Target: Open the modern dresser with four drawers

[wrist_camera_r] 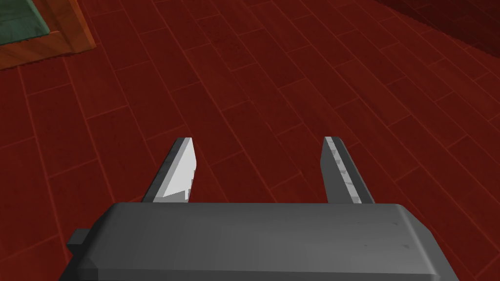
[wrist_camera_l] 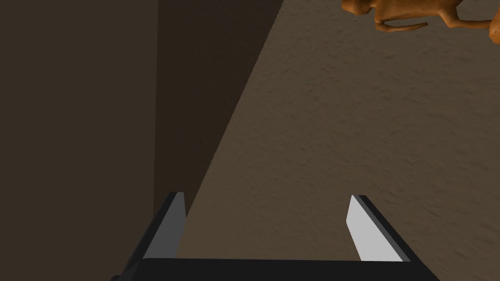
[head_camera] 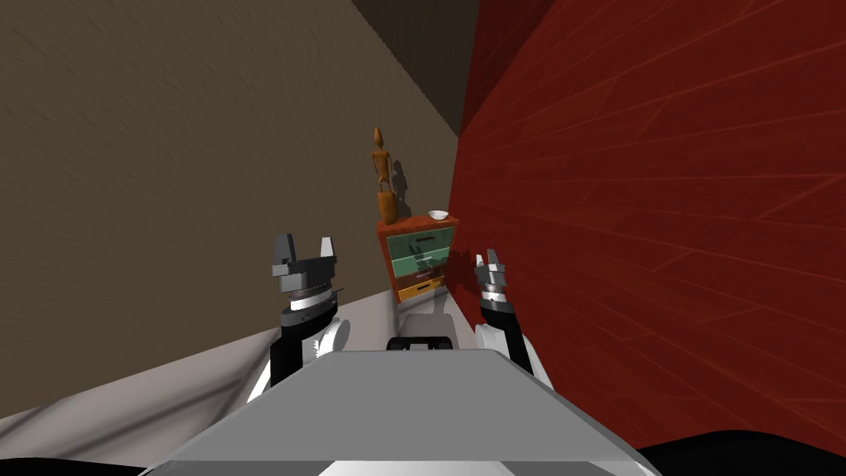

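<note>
Both arms are raised out front: the left gripper point(head_camera: 306, 245) has its fingers spread wide, and so does the right gripper point(head_camera: 487, 258). The orange dresser point(head_camera: 417, 256), with green and yellow drawer fronts, stands ahead, well apart from both, beside the red planked surface point(head_camera: 661, 207). A wooden figure point(head_camera: 382, 178) and a white bowl point(head_camera: 438, 215) sit on top.

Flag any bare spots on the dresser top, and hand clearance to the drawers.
On the dresser top, one bare strip between the wooden figure and the white bowl. Drawer fronts look unobstructed, ahead of the open left end effector and right end effector. Crowded where the dresser nears the red planked surface.
</note>
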